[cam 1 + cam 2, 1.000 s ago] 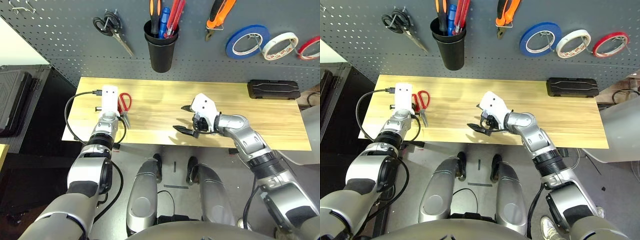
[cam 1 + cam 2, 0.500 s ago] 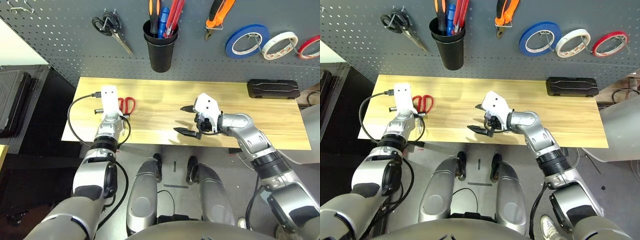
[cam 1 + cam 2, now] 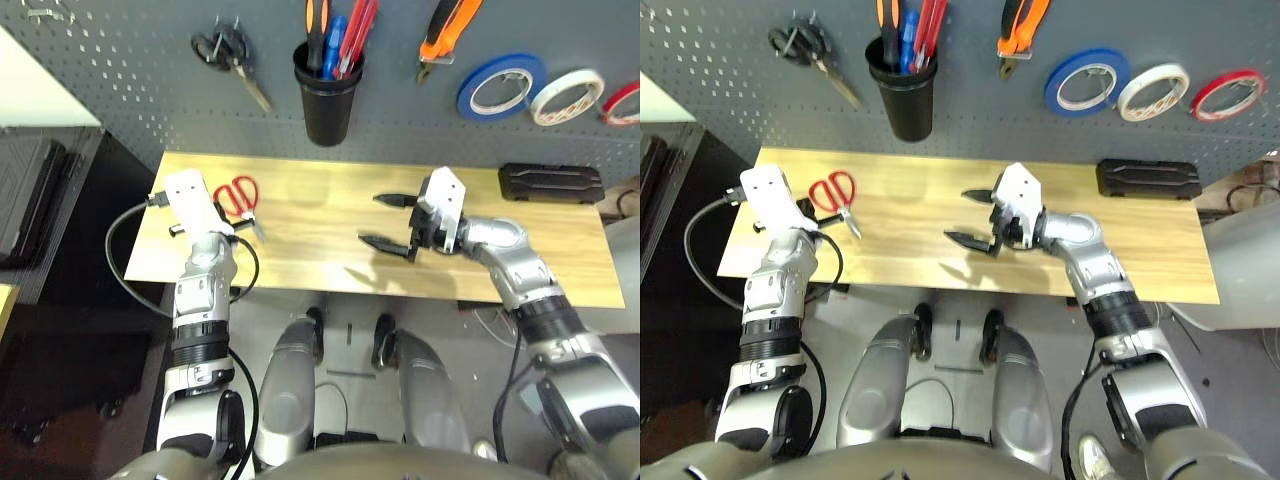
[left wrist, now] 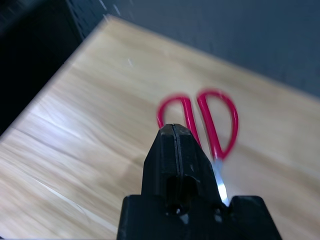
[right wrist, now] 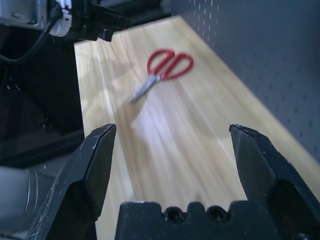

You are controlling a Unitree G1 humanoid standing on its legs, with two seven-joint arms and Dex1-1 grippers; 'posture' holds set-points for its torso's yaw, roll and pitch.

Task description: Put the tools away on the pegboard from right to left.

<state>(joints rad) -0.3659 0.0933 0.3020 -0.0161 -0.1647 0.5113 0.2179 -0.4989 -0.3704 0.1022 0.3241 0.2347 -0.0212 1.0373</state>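
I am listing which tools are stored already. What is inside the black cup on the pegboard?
The black cup holds several upright tools: an orange-and-black handle, a blue one and red ones. Their lower ends are hidden inside the cup.

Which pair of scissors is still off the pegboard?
The red-handled scissors, lying on the table; the black-handled pair hangs on the pegboard.

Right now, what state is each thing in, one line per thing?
Left claw: shut, empty, above the table.
Right claw: open, empty.
Red-handled scissors: lying flat on the table, closed.
Black-handled scissors: hung on the pegboard.
Pliers: hung.
Black cup: holding screwdrivers.
Three tape rolls: hung.
Black case: closed.
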